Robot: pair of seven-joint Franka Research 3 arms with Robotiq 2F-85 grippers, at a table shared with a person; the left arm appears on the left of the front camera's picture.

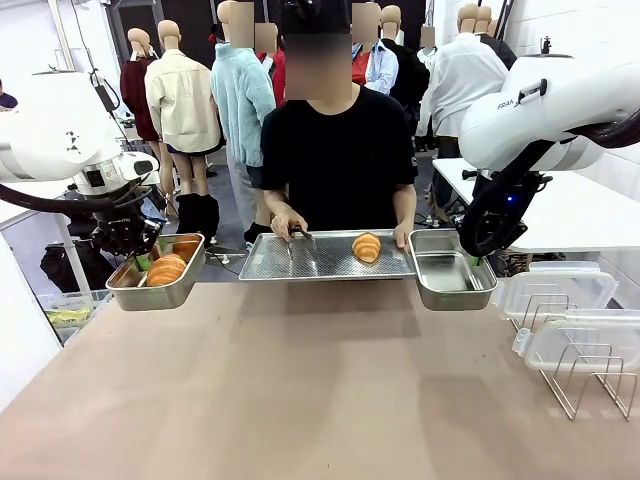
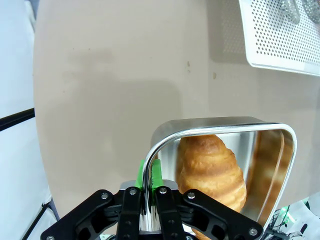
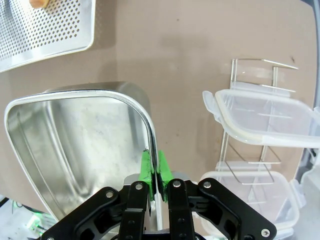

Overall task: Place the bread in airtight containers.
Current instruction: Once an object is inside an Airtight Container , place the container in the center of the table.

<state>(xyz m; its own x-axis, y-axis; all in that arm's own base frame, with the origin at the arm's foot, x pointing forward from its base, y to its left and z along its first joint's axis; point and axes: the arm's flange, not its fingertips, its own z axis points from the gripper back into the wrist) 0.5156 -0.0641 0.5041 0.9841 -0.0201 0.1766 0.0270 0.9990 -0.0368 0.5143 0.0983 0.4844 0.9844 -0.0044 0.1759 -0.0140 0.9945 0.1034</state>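
Wrist cameras (close, downward) share front's tins (image 1: 155, 293).

The brown table (image 1: 320, 380) has a smooth matte top. On its right side stands a wire rack (image 1: 590, 385) bearing two clear lids (image 1: 555, 290). A perforated tray (image 1: 310, 262) is at the far edge; whether it rests there is unclear.

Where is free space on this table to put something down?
Bare: the wide brown tabletop between the perforated steel tray and the robot, left of the wire rack holding clear plastic lids. Crowded: the far strip, tray between two shiny steel tins.
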